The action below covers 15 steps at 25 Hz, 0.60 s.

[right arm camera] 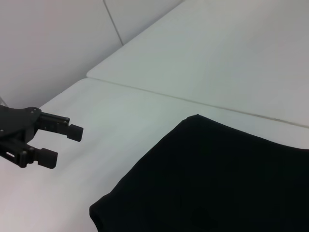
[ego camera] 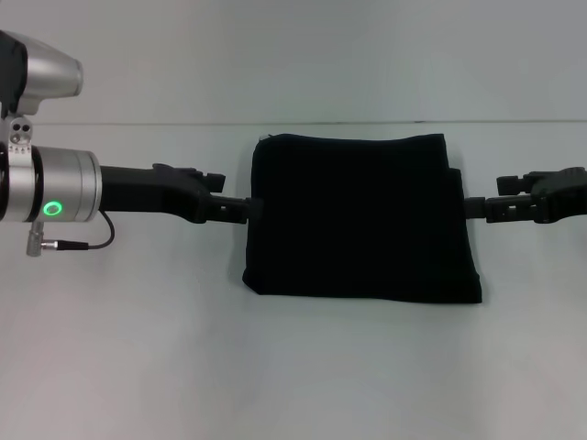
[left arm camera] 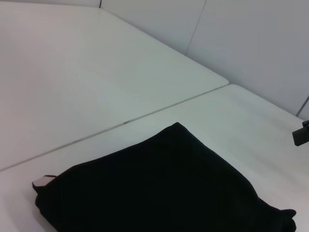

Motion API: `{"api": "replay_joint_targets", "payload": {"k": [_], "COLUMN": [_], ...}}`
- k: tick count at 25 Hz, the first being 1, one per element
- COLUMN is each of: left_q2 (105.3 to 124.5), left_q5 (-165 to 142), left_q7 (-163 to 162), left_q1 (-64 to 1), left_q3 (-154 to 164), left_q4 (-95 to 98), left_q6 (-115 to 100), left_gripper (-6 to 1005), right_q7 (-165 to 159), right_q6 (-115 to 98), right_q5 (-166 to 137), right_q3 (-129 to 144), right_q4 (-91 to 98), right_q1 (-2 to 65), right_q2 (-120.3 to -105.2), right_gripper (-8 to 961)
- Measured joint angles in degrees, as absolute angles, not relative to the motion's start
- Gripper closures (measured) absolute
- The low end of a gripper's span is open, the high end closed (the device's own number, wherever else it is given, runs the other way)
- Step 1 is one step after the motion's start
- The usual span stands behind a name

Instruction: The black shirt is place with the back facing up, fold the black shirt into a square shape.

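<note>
The black shirt (ego camera: 358, 215) lies folded into a rough square in the middle of the white table; it also shows in the left wrist view (left arm camera: 164, 188) and the right wrist view (right arm camera: 217, 179). My left gripper (ego camera: 234, 194) is at the shirt's left edge, well above the table. The right wrist view shows this left gripper (right arm camera: 62, 145) open and holding nothing. My right gripper (ego camera: 486, 196) mirrors it just off the shirt's right edge, open and empty; one of its fingertips (left arm camera: 301, 136) appears in the left wrist view.
A small white label (left arm camera: 43, 181) pokes out at the shirt's far left corner. A seam (ego camera: 138, 124) runs across the white table (ego camera: 293, 367) behind the shirt. A pale wall (right arm camera: 48, 43) stands beyond the table.
</note>
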<state>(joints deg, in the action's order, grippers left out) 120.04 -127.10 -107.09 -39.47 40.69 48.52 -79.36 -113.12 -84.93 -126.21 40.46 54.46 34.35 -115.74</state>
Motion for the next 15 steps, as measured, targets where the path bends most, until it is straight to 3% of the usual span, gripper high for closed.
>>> {"api": "replay_joint_targets", "payload": {"k": [15], "left_q2": [119.97], "left_q5": [-127.64], "left_q7": [-107.46], "left_q1": [-39.55], "left_q3": [40.69], "left_q4": [48.51], "left_q6": [-78.58], "left_gripper": [111], "right_q7": [-113.11], "right_q6": [-84.38], "right_q5": [-126.31], "right_q3": [40.52], "right_q4": [54.47], "right_q1": [34.74], "right_q2": [-115.74], "right_gripper": [26]}}
